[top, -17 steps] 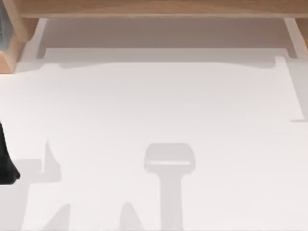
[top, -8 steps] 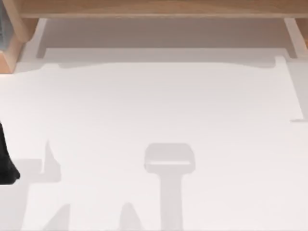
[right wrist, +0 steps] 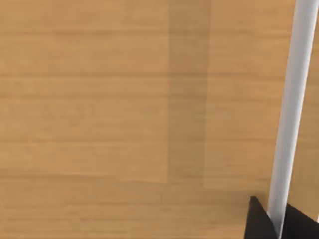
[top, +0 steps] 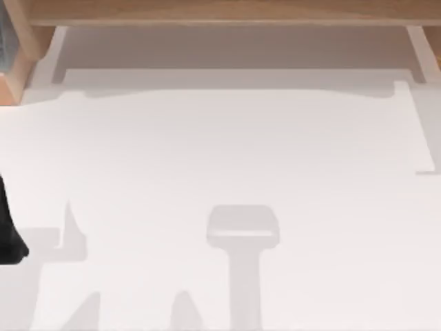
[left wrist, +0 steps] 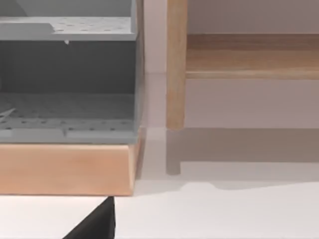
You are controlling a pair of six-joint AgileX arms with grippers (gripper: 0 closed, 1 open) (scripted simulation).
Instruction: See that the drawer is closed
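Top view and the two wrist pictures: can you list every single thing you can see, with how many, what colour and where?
Flat white table top: one, white, spread across the top view.
Light wooden front panel: one, tan wood grain, close ahead in the right wrist view.
Slim white bar handle: one, white, running along that wooden panel.
Grey perforated shelf unit on a wooden base: one, grey over tan, at the top view's far left edge.
Wooden upright post: one, tan, beside the grey unit.
Long wooden rail: one, tan, along the far edge of the top view.
Left arm: one, black, at the top view's left edge.
Right gripper fingers: black tips, on either side of the white handle.
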